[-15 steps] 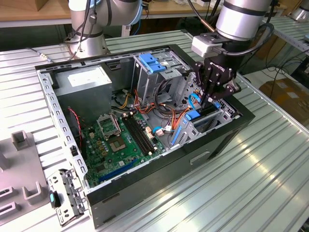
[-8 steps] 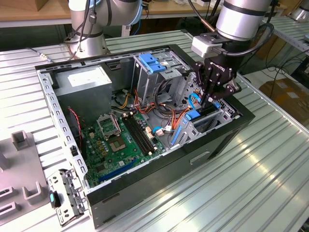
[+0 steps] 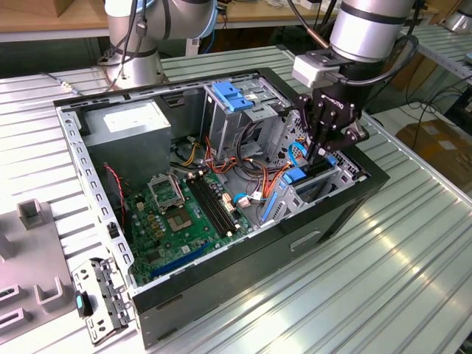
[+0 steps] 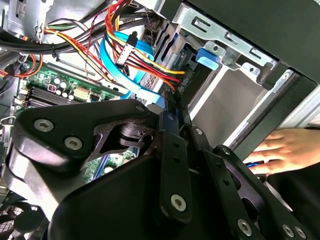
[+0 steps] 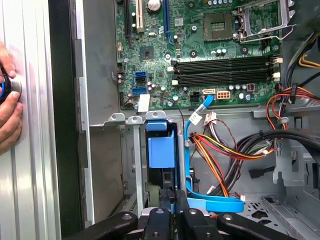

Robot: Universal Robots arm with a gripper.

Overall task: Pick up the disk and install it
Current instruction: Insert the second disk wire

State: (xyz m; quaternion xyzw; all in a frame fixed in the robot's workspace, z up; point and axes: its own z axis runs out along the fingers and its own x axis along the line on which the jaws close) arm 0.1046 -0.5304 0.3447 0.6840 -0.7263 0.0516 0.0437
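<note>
Gripper (image 3: 318,151): we are seeing its fingers (image 5: 176,202) pinching the disk (image 5: 161,150) by its edge, standing it on edge inside the drive bay (image 3: 324,184) of the open computer case (image 3: 147,310). We are judging this hold lets it slide straight in. Disk long axis: running down into the bay, blue carrier end facing the motherboard (image 5: 200,50).

Disk (image 5: 161,150) sits in cage (image 5: 131,165), beside motherboard (image 5: 200,50).

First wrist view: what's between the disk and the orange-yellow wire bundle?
A blue cable runs between the disk and the wire bundle, in the first wrist view.
</note>
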